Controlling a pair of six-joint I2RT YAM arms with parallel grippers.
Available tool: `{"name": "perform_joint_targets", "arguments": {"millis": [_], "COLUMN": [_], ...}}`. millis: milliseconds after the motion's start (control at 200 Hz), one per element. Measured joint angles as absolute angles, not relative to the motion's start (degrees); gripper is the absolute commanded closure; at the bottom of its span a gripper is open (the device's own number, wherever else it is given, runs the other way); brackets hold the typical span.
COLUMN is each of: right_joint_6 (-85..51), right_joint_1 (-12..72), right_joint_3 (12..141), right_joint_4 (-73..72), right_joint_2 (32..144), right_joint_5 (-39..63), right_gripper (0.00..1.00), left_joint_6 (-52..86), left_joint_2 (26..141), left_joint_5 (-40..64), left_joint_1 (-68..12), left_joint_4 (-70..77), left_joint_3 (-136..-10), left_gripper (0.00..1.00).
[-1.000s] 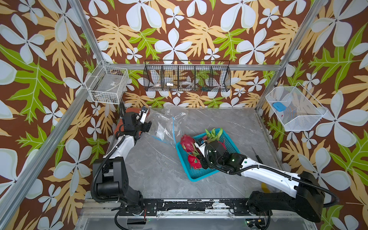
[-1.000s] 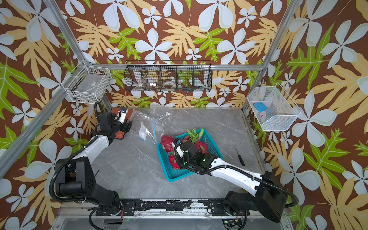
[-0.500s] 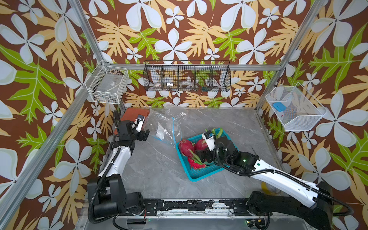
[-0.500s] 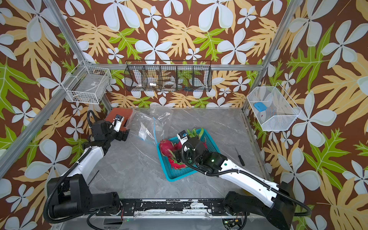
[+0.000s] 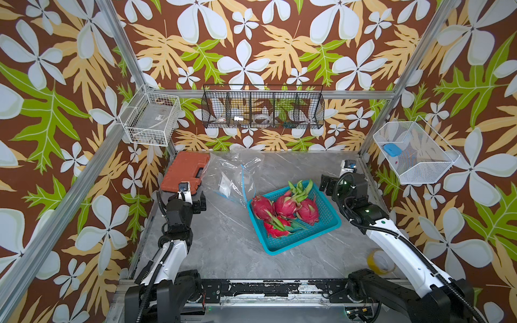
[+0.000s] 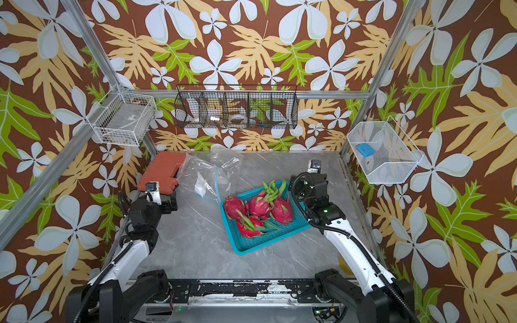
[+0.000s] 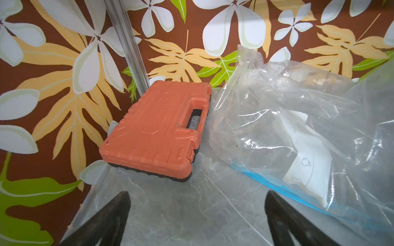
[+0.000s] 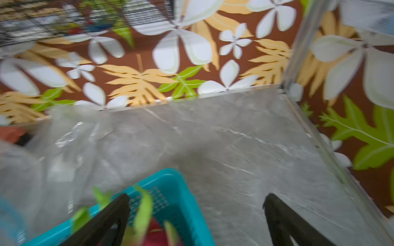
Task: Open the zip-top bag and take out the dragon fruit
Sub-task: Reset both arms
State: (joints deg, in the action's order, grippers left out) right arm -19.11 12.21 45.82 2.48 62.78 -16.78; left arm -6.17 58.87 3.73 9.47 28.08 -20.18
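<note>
Found the left gripper (image 7: 197, 197) spread wide and empty above bare worktop (image 5: 223, 251), just near of the orange tool case (image 5: 186, 172). Found the right gripper (image 8: 196, 198) likewise wide apart and holding nothing, hovering just beside the far right corner of the teal basket (image 5: 304, 239). Judged the task all but finished, so looked for trouble mainly in any retreat of the arms. Feared a brush of the right arm against the basket's rim, enough to shift the light basket and roll a fruit off the pile. Feared too a snag of the left gripper in the slack film of the zip-top bag (image 5: 235, 174), crumpled between case and basket with a blue seal running up to the basket's far left corner, and so a tug on the basket. Counted four dragon fruit (image 5: 285, 207), all out of the bag and in the basket: three side by side across the far half, the fourth nearer, partly under their leaves. Noted magenta skin, green-tipped scales, long green fronds poking over the far rim, no visible bruising. Saw only a white printed slip (image 7: 307, 157) inside the bag.
</note>
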Motion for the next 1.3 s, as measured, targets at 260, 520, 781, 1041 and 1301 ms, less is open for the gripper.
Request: {"name": "perform_joint_targets", "arguments": {"millis": [260,520,781,1041,1301], "right_joint_6": [-11.11,-9.08,-6.59,-4.32,-3.64], "right_joint_1": [9.26,5.93,0.62,0.43,0.43], "right_joint_3": [34.61,16.34,7.77,9.91,12.49], "right_joint_4": [-11.42,-46.37,-64.12,-67.37,-64.69], "right_joint_2": [71.61,73.87,79.88,82.74,83.44], "right_joint_5": [-25.61,-26.96,-19.55,-14.02,-11.62], "right_gripper": [0.01,0.01,0.01,0.00,0.01], "left_joint_6": [-4.25,-2.17,0.51,3.22,2.94], "left_joint_2": [58.46,60.25,63.02,75.11,78.26], "left_joint_5": [11.97,13.30,12.47,8.49,0.99], "left_joint_1": [9.15,6.72,5.61,1.65,-1.63], "left_joint_4": [29.85,42.52,57.58,74.91,74.37], "left_joint_3": [-18.70,-8.08,-4.71,-0.62,-8.12], "left_gripper": [0.00,0.00,0.00,0.00,0.00]}}
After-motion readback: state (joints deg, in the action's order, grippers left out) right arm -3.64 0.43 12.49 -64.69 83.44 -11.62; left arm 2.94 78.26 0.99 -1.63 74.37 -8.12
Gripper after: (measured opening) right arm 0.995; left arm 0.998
